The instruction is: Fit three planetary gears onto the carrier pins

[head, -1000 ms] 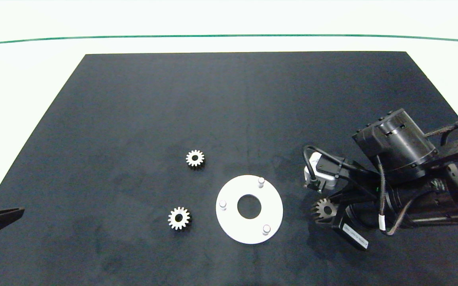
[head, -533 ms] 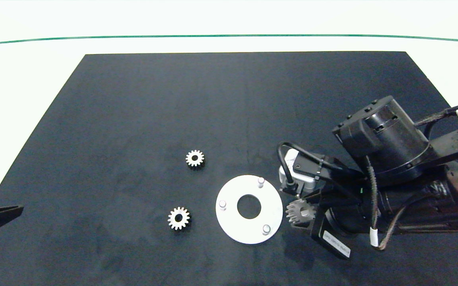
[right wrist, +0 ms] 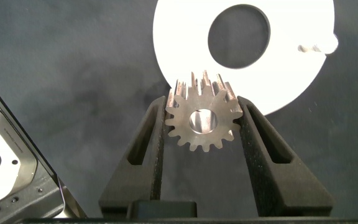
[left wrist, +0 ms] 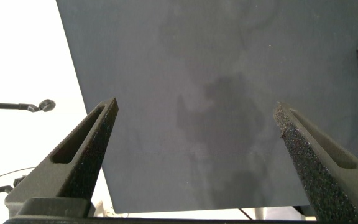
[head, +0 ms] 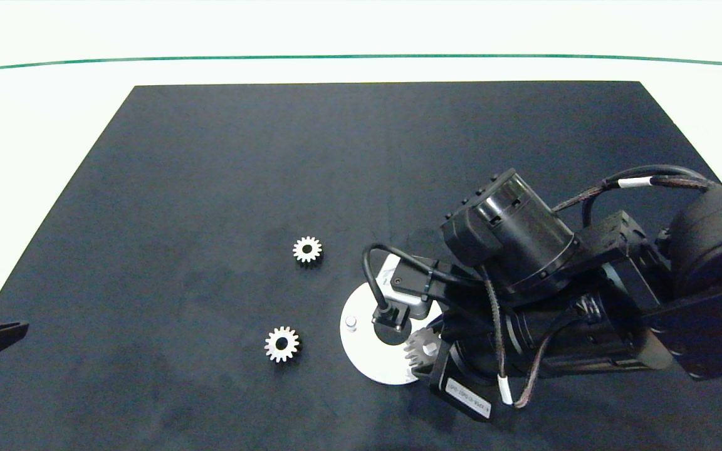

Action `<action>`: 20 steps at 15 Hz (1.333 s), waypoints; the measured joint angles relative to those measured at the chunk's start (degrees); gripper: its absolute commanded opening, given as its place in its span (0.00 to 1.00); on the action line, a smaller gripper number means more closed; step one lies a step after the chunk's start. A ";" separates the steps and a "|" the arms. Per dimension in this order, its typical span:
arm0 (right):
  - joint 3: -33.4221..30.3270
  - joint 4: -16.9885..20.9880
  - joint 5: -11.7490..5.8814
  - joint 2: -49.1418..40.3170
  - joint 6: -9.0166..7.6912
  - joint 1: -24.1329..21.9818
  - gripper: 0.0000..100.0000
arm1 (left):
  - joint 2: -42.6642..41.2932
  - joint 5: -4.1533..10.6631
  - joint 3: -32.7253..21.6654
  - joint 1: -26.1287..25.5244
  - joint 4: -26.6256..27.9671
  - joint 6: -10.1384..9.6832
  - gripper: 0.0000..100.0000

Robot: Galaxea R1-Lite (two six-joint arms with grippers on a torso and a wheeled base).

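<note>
**First gear carried over the disc**

Right claw (right wrist: 202, 118) clamped on one gear (right wrist: 202, 119), hovering over the white disc (head: 361, 363) at its near-right rim. Judged step: seating the first gear. Next: line up the bore with a pin (head: 351, 322), then lower. Two gears (head: 307, 250) (head: 282, 344) lying left of the disc. Left claw (left wrist: 197, 118) spread wide, parked far left. White label on the claw body, unreadable.

Shiny metal gear (right wrist: 202, 118) (disc (right wrist: 185, 56) probably plastic).
</note>
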 measured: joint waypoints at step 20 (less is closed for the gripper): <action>-0.66 1.24 -2.29 3.39 0.02 0.02 0.19 | -0.09 0.00 0.20 -0.10 0.00 0.00 1.00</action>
